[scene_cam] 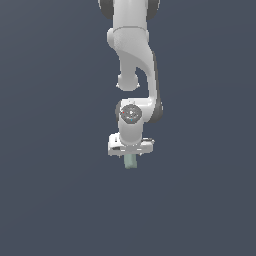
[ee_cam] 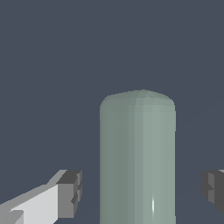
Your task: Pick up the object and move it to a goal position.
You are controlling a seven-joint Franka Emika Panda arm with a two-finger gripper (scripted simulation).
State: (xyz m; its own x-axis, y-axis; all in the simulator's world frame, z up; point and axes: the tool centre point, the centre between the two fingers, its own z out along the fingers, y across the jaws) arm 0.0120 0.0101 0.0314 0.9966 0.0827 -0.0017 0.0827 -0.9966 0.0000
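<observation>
Wrist view | one object (ee_cam: 138, 162) | one end effector (ee_cam: 142, 192), two fingers (ee_cam: 69, 194) apart

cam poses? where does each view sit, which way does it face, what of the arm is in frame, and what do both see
Exterior view: off the arm, exact position not on record; faces the white arm head-on, gripper pointing down over the pale grey-green block.
Wrist view: on the wrist, looking along the gripper; one grey fingertip shows on each side of the block, gaps on both sides.
Shared: the block, the gripper, plain dark background.
</observation>
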